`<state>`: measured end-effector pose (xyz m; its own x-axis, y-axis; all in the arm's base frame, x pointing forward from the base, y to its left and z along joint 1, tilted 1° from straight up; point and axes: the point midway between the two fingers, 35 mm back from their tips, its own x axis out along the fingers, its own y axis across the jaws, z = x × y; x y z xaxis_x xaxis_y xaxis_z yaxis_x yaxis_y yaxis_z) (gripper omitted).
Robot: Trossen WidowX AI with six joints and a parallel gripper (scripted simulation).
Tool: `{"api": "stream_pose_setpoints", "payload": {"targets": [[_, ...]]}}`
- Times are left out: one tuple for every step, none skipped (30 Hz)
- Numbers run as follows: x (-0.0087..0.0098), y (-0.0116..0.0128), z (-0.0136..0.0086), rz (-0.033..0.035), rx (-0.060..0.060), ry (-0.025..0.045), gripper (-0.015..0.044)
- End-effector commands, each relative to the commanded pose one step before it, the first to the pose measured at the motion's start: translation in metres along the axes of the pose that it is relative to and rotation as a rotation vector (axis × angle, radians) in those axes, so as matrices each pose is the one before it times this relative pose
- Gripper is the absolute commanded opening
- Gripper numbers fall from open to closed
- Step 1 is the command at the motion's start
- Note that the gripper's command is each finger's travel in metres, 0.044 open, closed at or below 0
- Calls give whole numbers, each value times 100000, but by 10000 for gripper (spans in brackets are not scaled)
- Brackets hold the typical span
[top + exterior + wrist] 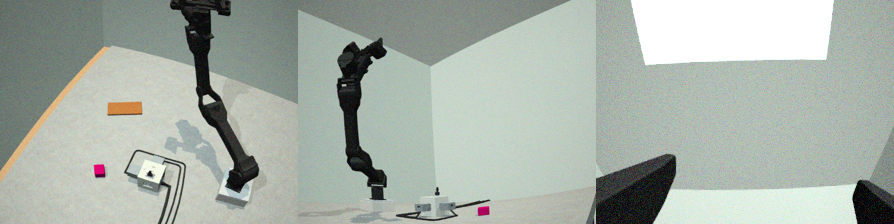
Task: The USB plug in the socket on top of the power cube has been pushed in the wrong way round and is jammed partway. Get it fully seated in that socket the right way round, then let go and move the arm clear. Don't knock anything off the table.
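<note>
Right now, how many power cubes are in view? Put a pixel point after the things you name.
1. The white power cube (157, 168) (429, 200) stands on the table (71, 133) (539, 208), between the arm's base (247, 203) (366, 205) and the pink block (99, 169) (483, 211).

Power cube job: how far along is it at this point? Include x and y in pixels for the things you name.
Done: nothing visible; the plug (150, 173) (437, 191) stands up from the top of the power cube (148, 183) (434, 207). In hand: nothing; the open hand (766, 179) is raised high, away from the cube. Left: everything, from gripping the plug and turning it round to seating it, releasing and moving clear.
</note>
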<state>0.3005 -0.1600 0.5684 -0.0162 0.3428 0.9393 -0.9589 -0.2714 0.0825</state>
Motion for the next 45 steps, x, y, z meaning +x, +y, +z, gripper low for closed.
{"api": "stream_pose_setpoints", "payload": {"targets": [[338,488,-190,850,-1051,675,426],[1004,1453,-590,2553,-3123,2031,440],[1666,2381,-1012,4267,-5105,3409,440],[1380,2022,-758,3307,-4635,3133,440],[481,774,-199,956,-2030,1374,440],[562,991,-194,929,-2819,1936,440],[669,1145,-238,1075,-3295,2321,440],[790,1307,-289,1230,-3806,2763,440],[906,1439,-342,1361,-4252,3196,440],[1003,1523,-390,1452,-4567,3572,440],[990,1675,-390,2141,-3660,3070,440],[1059,1688,-457,2195,-3687,3345,440],[1137,1662,-532,2134,-3836,3734,440],[1224,1604,-613,1978,-4115,4236,440],[1320,1487,-694,1633,-4655,4927,440],[1289,1420,-814,1360,-3372,5373,440],[1286,1328,-845,1267,-3173,5427,440],[1311,1267,-896,1210,-3038,5597,440],[1324,1195,-938,1147,-2867,5716,440],[1230,1037,-896,1005,-2479,5356,440],[1094,813,-721,932,-3225,4527,440],[1628,1139,-1132,1447,-4577,6837,440],[1660,1075,-1183,1549,-4343,7018,440],[1482,889,-1069,1452,-3588,6271,440],[1495,837,-1105,1546,-3361,6349,440],[1509,791,-1166,1599,-2985,6534,440],[1544,751,-1227,1733,-2773,6703,440],[1569,707,-1283,1873,-2529,6823,440],[1574,657,-1321,2002,-2244,6842,440],[1577,609,-1358,2137,-1954,6837,440],[1464,376,-1387,1578,-1303,6953,440],[1464,335,-1424,1707,-1024,6925,440],[1463,298,-1460,1843,-747,6882,440],[1461,263,-1494,1985,-472,6824,440],[1510,297,-1509,2402,-515,6683,440],[1901,496,-1685,3166,1875,7253,440],[1579,355,-1417,2656,1773,5962,440],[1560,311,-1428,2729,1704,5869,440],[1563,279,-1458,3135,568,5878,440],[1549,258,-1466,3508,-185,5751,440],[1556,252,-1492,3813,-192,5632,440],[1543,247,-1496,4027,29,5407,440],[1542,246,-1511,4273,243,5209,440],[1538,247,-1522,4516,451,4985,440],[1528,249,-1525,4738,649,4720,440]]}}
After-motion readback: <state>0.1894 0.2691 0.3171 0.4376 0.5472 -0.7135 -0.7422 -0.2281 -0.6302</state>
